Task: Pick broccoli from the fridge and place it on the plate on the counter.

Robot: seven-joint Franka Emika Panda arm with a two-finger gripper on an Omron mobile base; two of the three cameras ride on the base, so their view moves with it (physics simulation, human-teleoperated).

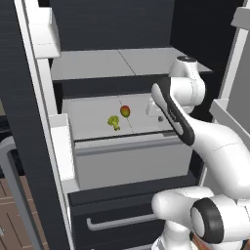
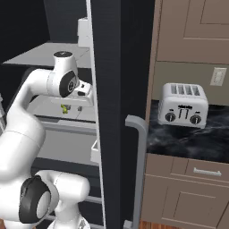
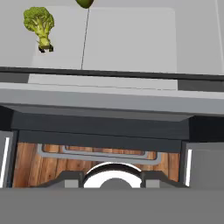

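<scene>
The open fridge (image 1: pixel 34 146) holds broccoli (image 1: pixel 114 122) beside a red-green fruit (image 1: pixel 125 111) on its grey shelf (image 1: pixel 93 119); a toaster (image 2: pixel 183 105) sits on the marble counter (image 2: pixel 188 141). The jaws are open.

Fridge shelf with two items on it

A light grey shelf (image 1: pixel 93 119) inside the open fridge (image 1: pixel 29 146) carries the broccoli (image 1: pixel 114 122) and a round red-and-green fruit (image 1: pixel 125 111), near each other but apart, the fruit set further back. A thin seam runs across the shelf beside them. A pale drawer (image 1: pixel 132 161) sits directly beneath.
</scene>
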